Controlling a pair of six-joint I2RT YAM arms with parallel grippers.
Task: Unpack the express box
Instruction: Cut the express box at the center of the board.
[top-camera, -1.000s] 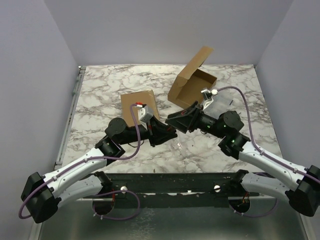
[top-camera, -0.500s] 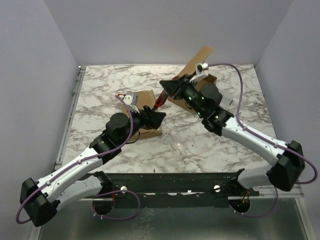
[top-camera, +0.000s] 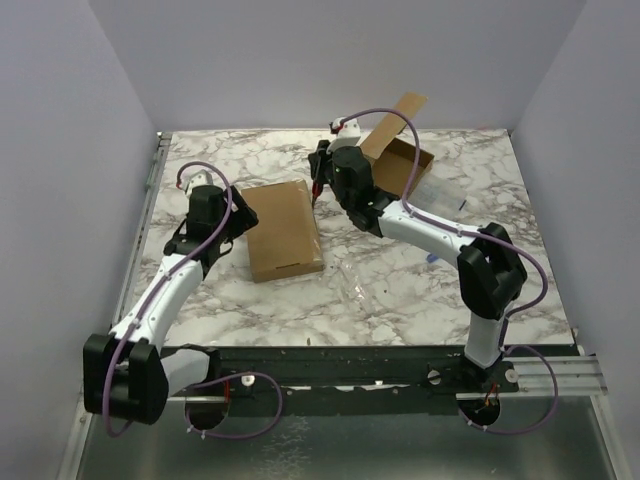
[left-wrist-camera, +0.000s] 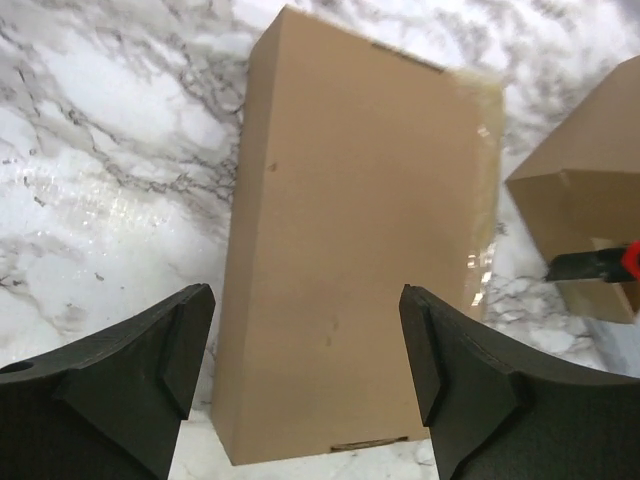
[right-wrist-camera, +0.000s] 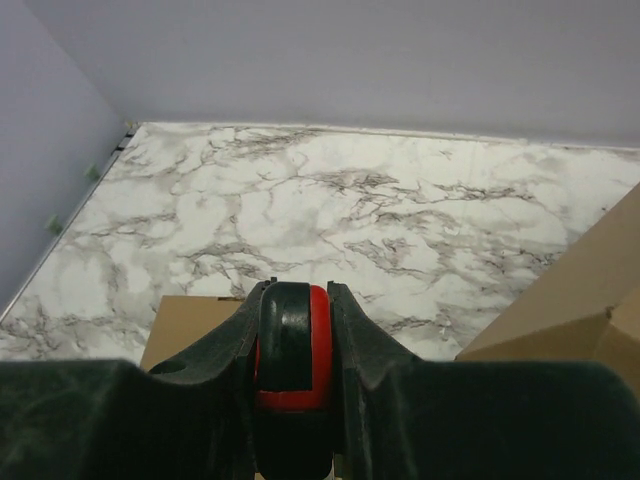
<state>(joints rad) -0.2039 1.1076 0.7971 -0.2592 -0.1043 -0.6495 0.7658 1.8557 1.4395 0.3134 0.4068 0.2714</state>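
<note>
A flat, closed brown cardboard box (top-camera: 285, 230) lies on the white-and-grey marbled counter (top-camera: 400, 300), left of centre, with its long sides running near to far. In the left wrist view, clear tape glints along 1 of its edges. To its right and farther back stands an open brown cardboard box (top-camera: 405, 165) with 1 flap (top-camera: 398, 118) raised. The 2 boxes are near each other but apart.

The left tool (left-wrist-camera: 305, 310) sits at the left edge of the closed box in the top view. Its 2 black fingers (left-wrist-camera: 140, 370) are spread wide with nothing gripped, and from its wrist camera the closed box fills the gap between them.

The right arm reaches toward the far side of the counter. The right tool (right-wrist-camera: 292, 300) hangs between the 2 boxes, over the far right corner of the closed one. Its jaws are clamped on a small red and black plastic object (right-wrist-camera: 290, 350); what this object is cannot be told. In the left wrist view it shows just beside a corner of the open box.
</note>
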